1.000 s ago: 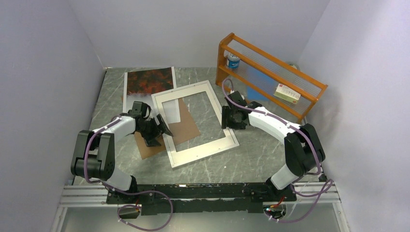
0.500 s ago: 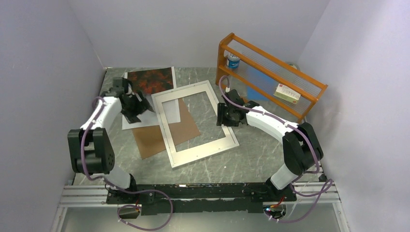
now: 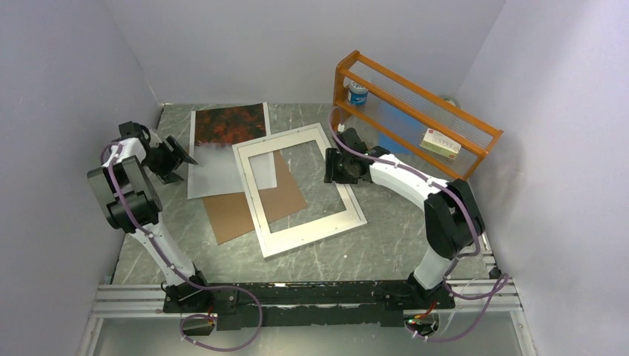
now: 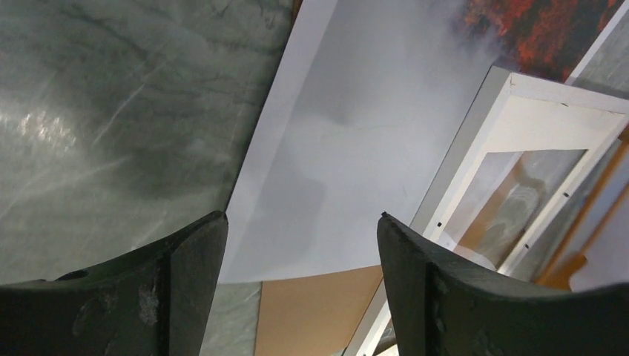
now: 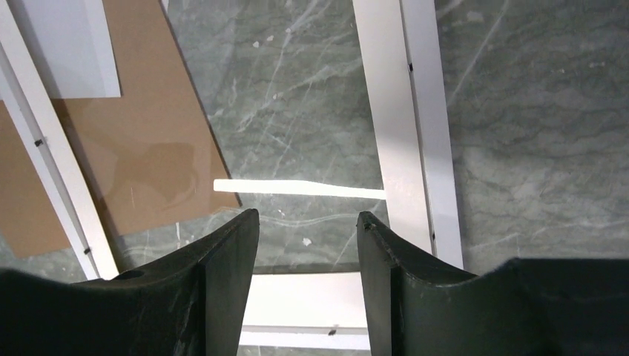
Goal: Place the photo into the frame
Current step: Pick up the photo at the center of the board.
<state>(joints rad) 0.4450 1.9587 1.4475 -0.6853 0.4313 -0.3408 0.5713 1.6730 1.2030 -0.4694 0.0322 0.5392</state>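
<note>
While the photo (image 3: pixel 226 148) lies flat at the back left of the table (image 3: pixel 386 237), red half farthest from the arms, its near right corner is tucked under the frame (image 3: pixel 315 232). The frame sits askew mid-table. Through its opening show the tabletop and part of a brown backing board (image 3: pixel 230 215). The left gripper (image 3: pixel 182 158) hangs just left of the photo's pale half, fingers spread wide around nothing. The right gripper (image 3: pixel 331 169) sits over the frame's right border, fingers parted and empty. It is not touching the frame. An orange rack (image 3: pixel 415 119) stands at back right.
</note>
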